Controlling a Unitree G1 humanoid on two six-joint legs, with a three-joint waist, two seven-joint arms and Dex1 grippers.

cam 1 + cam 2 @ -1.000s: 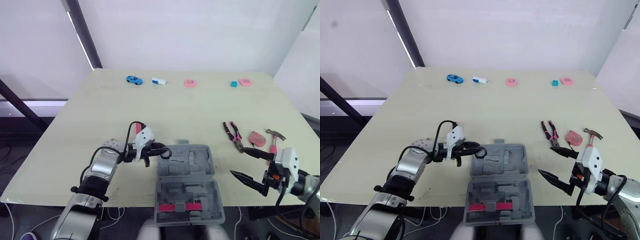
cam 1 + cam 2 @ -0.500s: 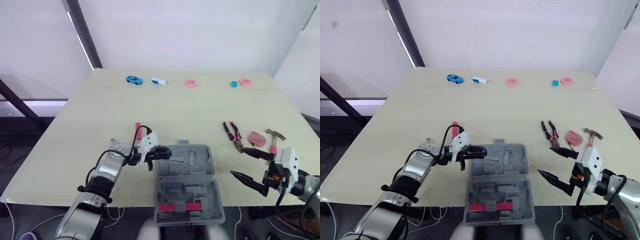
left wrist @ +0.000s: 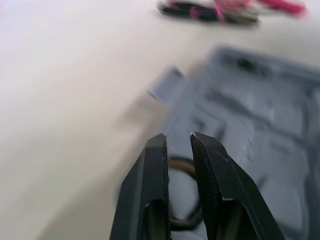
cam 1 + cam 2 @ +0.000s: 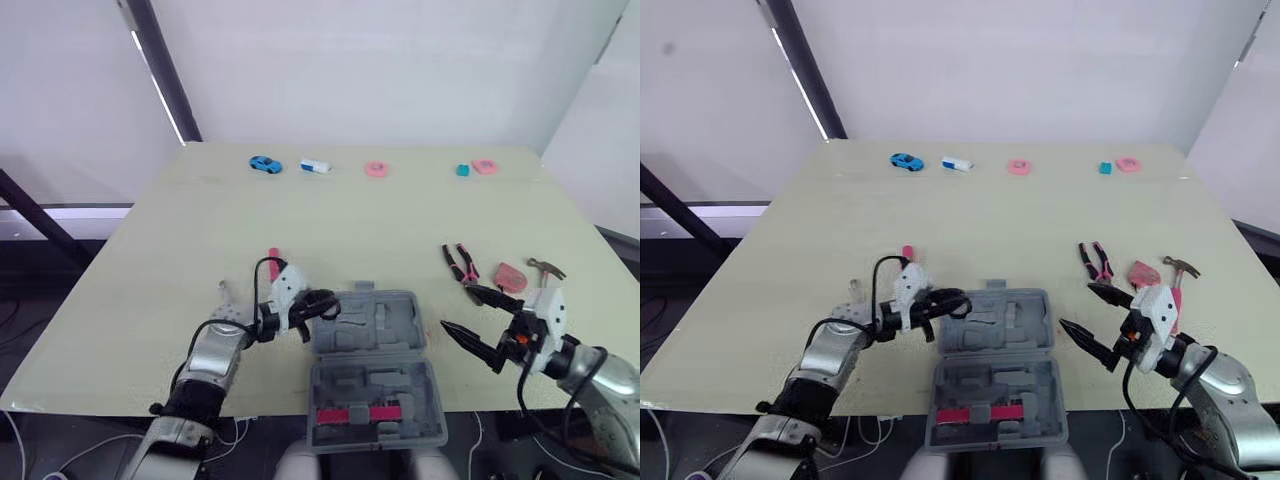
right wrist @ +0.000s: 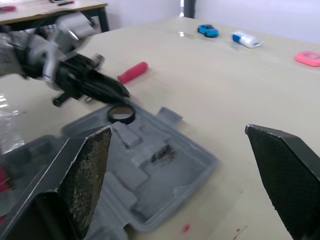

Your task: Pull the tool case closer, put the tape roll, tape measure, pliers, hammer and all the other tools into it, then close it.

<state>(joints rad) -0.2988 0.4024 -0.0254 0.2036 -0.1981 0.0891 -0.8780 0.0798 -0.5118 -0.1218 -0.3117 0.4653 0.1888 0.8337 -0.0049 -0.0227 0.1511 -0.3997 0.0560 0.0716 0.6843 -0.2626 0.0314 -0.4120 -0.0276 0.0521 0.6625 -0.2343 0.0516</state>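
Observation:
The grey tool case (image 4: 372, 368) lies open at the near table edge, a pink tool (image 4: 350, 415) in its near half. My left gripper (image 4: 318, 304) is at the case's far left corner, shut on the black tape roll (image 5: 121, 115), which rests on that corner. My right gripper (image 4: 458, 310) hovers wide open and empty just right of the case. Beyond it lie the pink-handled pliers (image 4: 460, 265), the pink tape measure (image 4: 513, 275) and the hammer (image 4: 548, 270). A pink screwdriver handle (image 4: 273, 258) lies behind my left wrist.
A small silvery tool (image 4: 225, 295) lies left of my left arm. Along the far edge sit a blue toy car (image 4: 264, 164), a white and blue item (image 4: 315, 166), two pink items (image 4: 376, 169) (image 4: 485, 166) and a teal cube (image 4: 462, 170).
My left gripper has barely moved and still holds the tape roll at the case's corner. My right gripper has moved left and away from me, toward the case and pliers.

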